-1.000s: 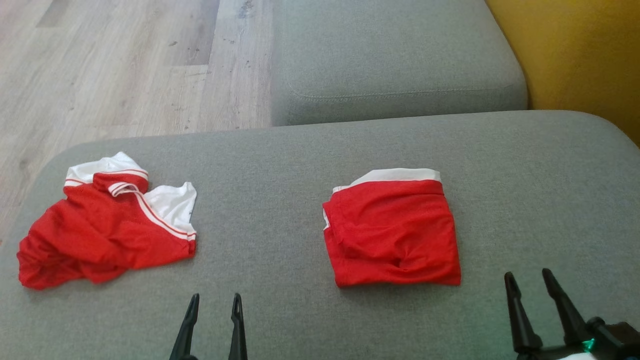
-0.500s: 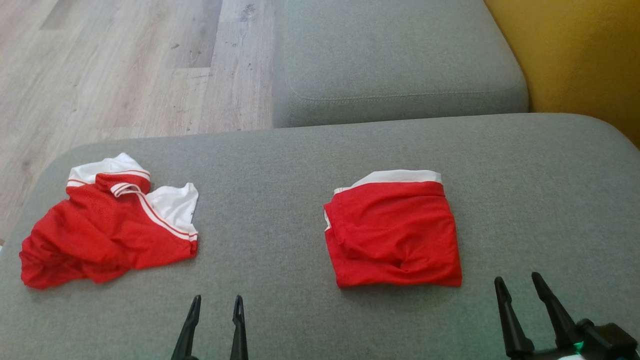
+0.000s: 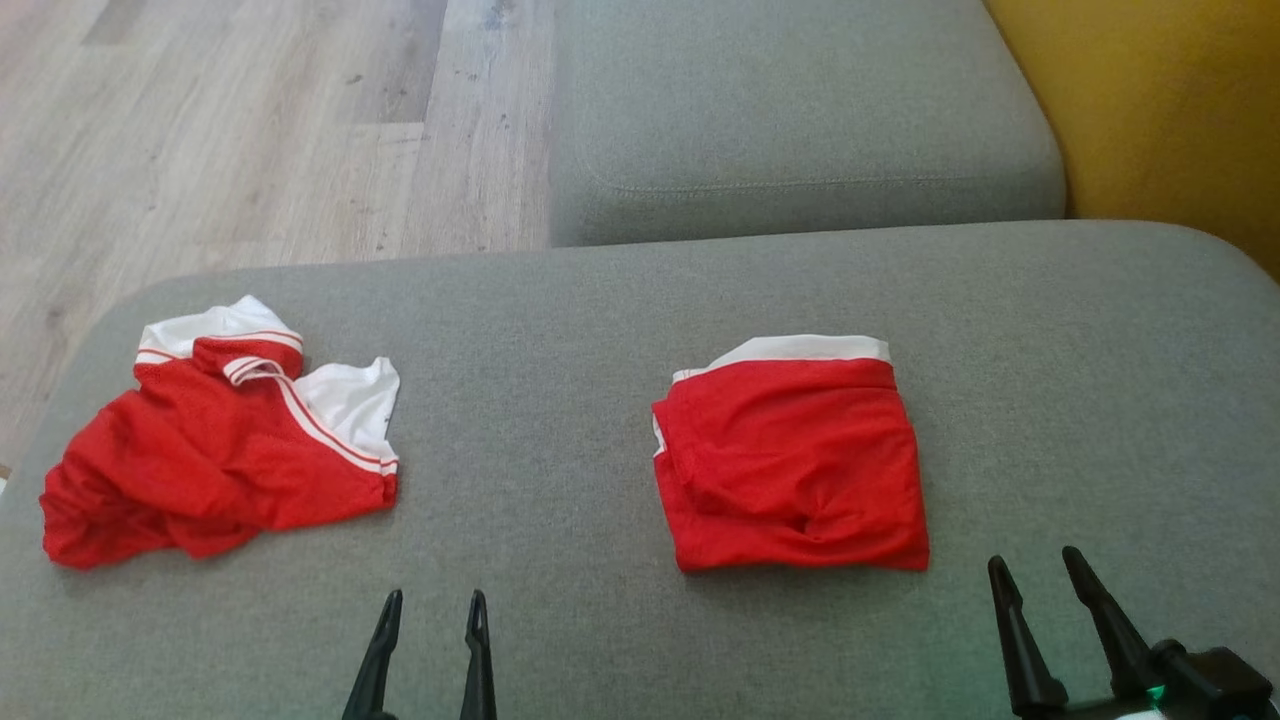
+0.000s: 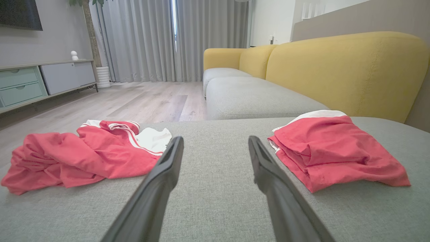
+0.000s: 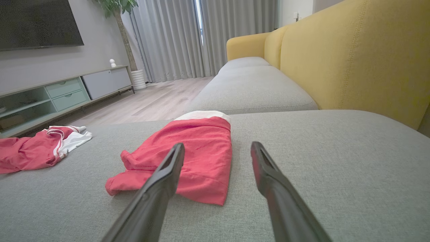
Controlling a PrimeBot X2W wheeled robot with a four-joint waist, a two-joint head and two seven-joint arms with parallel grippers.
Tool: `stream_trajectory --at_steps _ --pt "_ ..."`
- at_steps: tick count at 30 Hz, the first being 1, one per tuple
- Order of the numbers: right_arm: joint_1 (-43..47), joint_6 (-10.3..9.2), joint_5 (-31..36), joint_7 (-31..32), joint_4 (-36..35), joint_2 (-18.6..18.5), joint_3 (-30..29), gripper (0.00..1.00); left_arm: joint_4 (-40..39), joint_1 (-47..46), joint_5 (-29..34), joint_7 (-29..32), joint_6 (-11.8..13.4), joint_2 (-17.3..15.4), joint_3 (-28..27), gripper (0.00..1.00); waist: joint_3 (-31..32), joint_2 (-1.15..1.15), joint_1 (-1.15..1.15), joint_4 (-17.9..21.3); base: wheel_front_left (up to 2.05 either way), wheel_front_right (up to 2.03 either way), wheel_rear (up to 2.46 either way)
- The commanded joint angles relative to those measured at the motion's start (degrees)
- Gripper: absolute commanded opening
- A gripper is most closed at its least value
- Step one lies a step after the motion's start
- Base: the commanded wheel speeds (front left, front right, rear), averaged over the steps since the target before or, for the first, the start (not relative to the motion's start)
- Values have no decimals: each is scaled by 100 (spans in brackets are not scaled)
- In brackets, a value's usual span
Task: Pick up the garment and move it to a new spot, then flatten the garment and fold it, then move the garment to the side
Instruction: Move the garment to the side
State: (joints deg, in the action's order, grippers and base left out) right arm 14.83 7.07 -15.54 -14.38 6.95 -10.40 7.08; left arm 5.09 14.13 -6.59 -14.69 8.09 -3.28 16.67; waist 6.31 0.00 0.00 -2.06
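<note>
Folded red garment [image 3: 790, 460] lies on the grey sofa seat [image 3: 560, 330], right of centre. Crumpled red-and-white garment [image 3: 210, 460] lies well apart from it, near the seat's left edge. Left claw [image 3: 434, 594] and right claw [image 3: 1034, 556] are both released and empty, at the near edge. Wrist views add the yellow backrest [image 4: 342, 67], curtains [image 4: 151, 40] and a low cabinet [image 5: 67, 90].

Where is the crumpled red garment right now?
In the head view the crumpled garment lies at the left end of the grey cushion, up-left of the left gripper, apart from the folded garment.
</note>
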Motion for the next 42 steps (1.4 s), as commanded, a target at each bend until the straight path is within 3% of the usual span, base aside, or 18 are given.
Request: stream_trajectory --at_steps 1,11,21,30,31,33,34,42 --pt "-215 42 53 -62 -156 -135 85 100 -208 -208 -29 -30 31 40 -168 100 -31 0 0 -4 0 0 0" --pt "-648 42 -25 -62 155 -256 103 100 -289 -434 -178 -30 70 40 -55 100 -633 0 0 -76 0 0 0" --pt "-2542 42 -531 487 1419 -554 151 100 -344 -1134 -191 -30 163 40 264 100 -1687 0 0 -140 0 0 0" --pt "-3275 42 -1737 1321 2190 -507 960 100 -270 -1545 -279 -30 241 40 523 100 -2033 0 0 -229 0 0 0" --pt "-3301 42 -1904 1340 2212 -515 1069 83 -268 -1572 -285 -30 251 40 532 100 -2061 0 0 -230 0 0 0" --pt "-3360 42 -2166 1307 2238 -579 1262 4 -269 -1616 -290 -30 264 40 537 100 -2111 0 0 -218 0 0 0" --pt "-3399 42 -2238 1227 2255 -632 1310 0 -274 -1634 -288 -30 273 40 532 100 -2137 0 0 -203 0 0 0" --pt "-3910 42 -1887 820 2593 -1588 1253 0 -403 -1776 -218 -30 270 40 440 100 -2487 0 0 232 0 0 0"
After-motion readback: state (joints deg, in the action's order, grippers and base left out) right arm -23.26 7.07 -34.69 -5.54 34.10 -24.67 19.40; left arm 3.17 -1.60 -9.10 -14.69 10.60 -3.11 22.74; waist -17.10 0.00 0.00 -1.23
